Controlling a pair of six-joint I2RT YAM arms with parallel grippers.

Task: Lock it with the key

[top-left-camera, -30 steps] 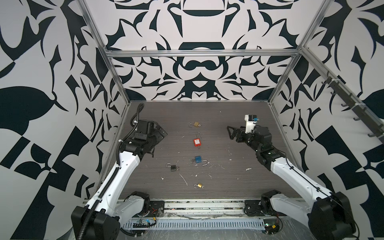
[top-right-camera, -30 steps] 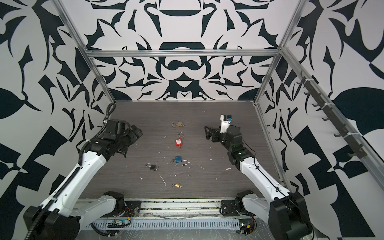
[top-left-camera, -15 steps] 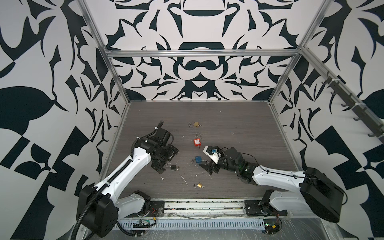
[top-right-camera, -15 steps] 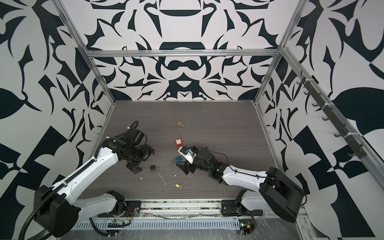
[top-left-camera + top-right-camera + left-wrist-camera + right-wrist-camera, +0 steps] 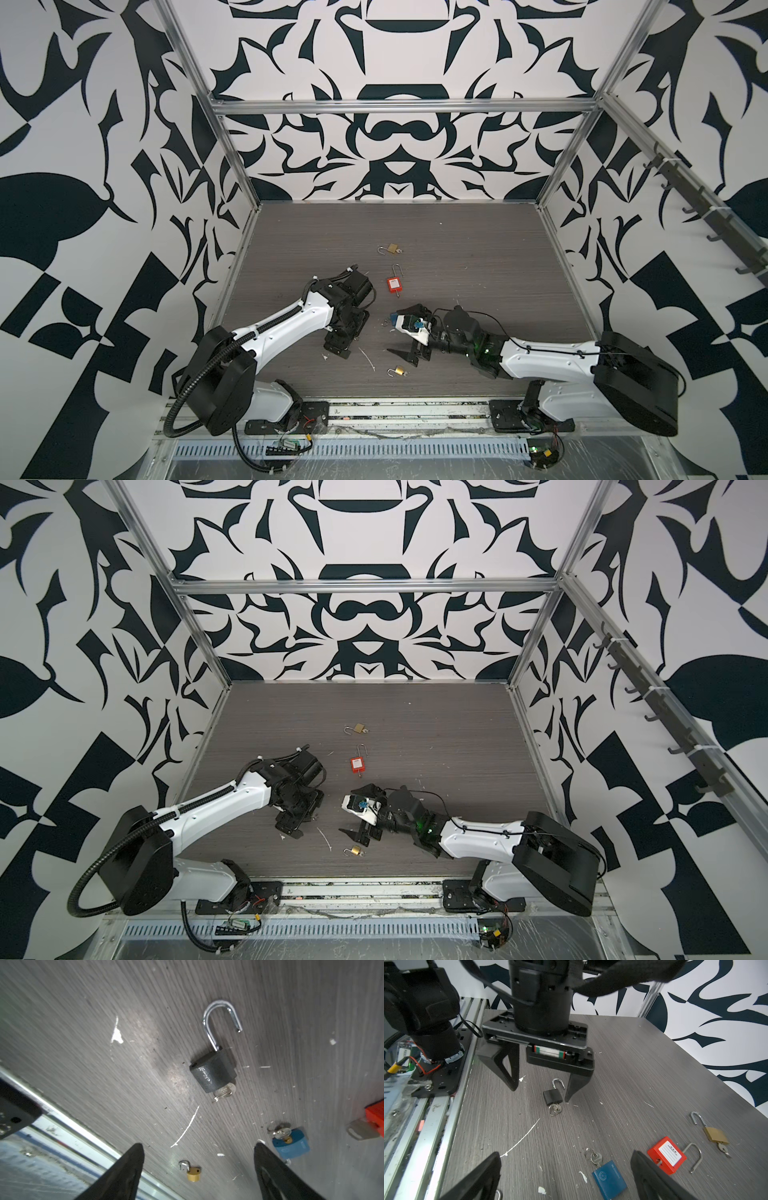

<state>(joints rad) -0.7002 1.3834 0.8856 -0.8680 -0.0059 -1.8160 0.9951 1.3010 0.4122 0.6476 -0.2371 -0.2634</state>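
A black padlock (image 5: 213,1072) lies on the table with its shackle swung open and a key (image 5: 224,1092) in its keyhole. My left gripper (image 5: 539,1093) stands open over it, one finger on each side and both fingertips still clear above the table. In both top views the left gripper (image 5: 338,345) hides this padlock. A blue padlock (image 5: 609,1180) with its own key (image 5: 596,1157) lies below the fingers of my right gripper (image 5: 565,1154). That gripper is open and well above the table (image 5: 401,332).
A red padlock (image 5: 394,284) and a brass padlock (image 5: 392,248) lie farther back, both with open shackles. A small brass padlock (image 5: 400,370) lies near the front rail (image 5: 68,1126). White scuffs mark the wood. The two grippers are close together.
Both arms have come down from raised poses at the sides to the middle front. The left gripper now straddles the black padlock and the right one is above the blue padlock.
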